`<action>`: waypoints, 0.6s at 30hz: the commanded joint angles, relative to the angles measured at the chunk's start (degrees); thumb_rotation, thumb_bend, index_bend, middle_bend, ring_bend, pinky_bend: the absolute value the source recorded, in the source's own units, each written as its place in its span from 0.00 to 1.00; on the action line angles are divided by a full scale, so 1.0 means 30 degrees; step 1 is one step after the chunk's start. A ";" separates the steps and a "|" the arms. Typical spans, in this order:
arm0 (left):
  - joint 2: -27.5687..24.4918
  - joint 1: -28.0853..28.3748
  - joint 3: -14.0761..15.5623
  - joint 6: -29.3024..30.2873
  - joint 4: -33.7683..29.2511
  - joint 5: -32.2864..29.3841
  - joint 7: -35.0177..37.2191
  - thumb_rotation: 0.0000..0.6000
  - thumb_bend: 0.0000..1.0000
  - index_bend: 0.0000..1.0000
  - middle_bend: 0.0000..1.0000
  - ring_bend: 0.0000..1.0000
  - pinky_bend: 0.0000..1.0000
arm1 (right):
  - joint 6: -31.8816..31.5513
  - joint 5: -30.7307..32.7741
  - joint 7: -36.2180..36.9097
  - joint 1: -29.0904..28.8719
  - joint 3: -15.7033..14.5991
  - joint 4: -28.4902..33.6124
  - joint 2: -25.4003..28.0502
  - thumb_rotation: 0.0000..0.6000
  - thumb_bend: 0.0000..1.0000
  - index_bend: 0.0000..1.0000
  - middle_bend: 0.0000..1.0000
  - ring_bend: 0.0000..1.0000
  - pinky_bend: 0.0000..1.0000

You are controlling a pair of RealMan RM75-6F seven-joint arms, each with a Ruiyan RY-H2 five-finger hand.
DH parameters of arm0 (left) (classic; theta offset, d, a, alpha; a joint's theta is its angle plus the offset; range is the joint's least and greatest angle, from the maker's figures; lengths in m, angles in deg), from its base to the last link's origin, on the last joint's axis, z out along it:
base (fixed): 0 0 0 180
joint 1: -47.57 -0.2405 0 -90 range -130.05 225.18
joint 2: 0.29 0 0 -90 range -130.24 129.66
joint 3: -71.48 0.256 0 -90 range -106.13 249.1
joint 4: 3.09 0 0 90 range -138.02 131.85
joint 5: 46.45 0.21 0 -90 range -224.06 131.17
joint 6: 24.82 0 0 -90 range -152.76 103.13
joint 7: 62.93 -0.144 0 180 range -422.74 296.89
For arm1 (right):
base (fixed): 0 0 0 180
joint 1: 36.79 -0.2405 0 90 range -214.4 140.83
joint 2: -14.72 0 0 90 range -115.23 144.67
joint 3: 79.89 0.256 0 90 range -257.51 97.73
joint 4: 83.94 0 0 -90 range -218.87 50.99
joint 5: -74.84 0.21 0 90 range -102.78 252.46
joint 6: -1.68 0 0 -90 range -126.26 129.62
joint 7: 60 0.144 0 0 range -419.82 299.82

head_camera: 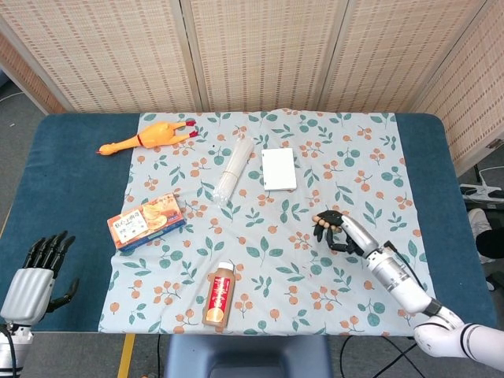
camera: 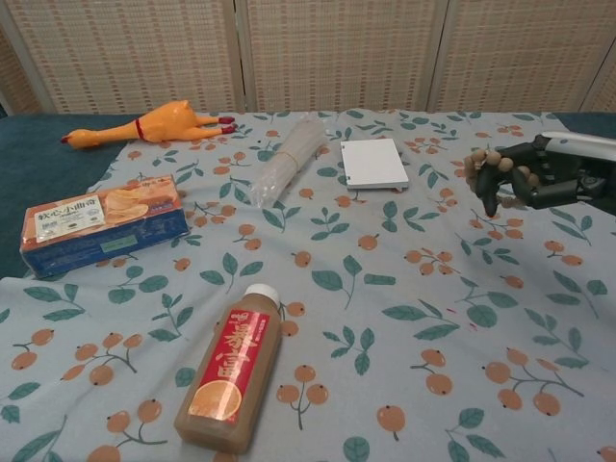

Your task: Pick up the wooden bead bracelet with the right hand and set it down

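The wooden bead bracelet (camera: 486, 166) is bunched inside my right hand (camera: 520, 180), whose dark fingers curl around the tan beads above the flowered cloth (camera: 385, 318). In the head view the same right hand (head_camera: 340, 231) is raised over the cloth's right part, with a few bracelet (head_camera: 319, 223) beads showing at its left edge. My left hand (head_camera: 35, 272) rests off the cloth at the table's near left corner, fingers spread and holding nothing.
On the cloth lie a juice bottle (camera: 234, 366), a biscuit box (camera: 101, 221), a rubber chicken (camera: 154, 122), a clear bag of sticks (camera: 287, 159) and a white pad (camera: 373, 162). The blue table (head_camera: 71, 157) borders the cloth on both sides.
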 commanded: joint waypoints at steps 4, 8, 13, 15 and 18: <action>0.0003 0.0037 0.0009 -0.0087 0.0015 -0.0013 0.0018 1.00 0.44 0.00 0.00 0.00 0.04 | 0.0341 -0.0545 -0.9679 0.0430 -0.0724 -0.4267 -0.1088 1.00 1.00 0.51 0.54 0.14 0.07; 0.0009 0.0058 0.0046 -0.0151 0.0031 0.0012 0.0049 1.00 0.43 0.00 0.00 0.00 0.04 | 0.1455 -0.0644 -1.1765 0.0368 -0.1133 -0.4808 -0.1196 1.00 1.00 0.49 0.53 0.12 0.04; -0.0004 0.0025 0.0056 -0.0085 -0.0035 0.0038 0.0027 1.00 0.44 0.00 0.00 0.00 0.04 | 0.2191 -0.0892 -1.2881 0.0360 -0.1442 -0.4839 -0.1374 1.00 1.00 0.45 0.51 0.12 0.02; -0.0035 0.0005 0.0049 -0.0061 -0.0048 0.0012 0.0066 1.00 0.44 0.00 0.00 0.00 0.04 | 0.2507 -0.1130 -1.3590 0.0310 -0.1685 -0.4621 -0.1205 1.00 1.00 0.41 0.49 0.10 0.01; -0.0059 0.0008 0.0049 -0.0049 -0.0038 0.0039 0.0129 1.00 0.44 0.00 0.00 0.00 0.04 | 0.2731 -0.1158 -1.4466 0.0402 -0.1834 -0.3953 -0.0808 1.00 0.99 0.35 0.44 0.07 0.00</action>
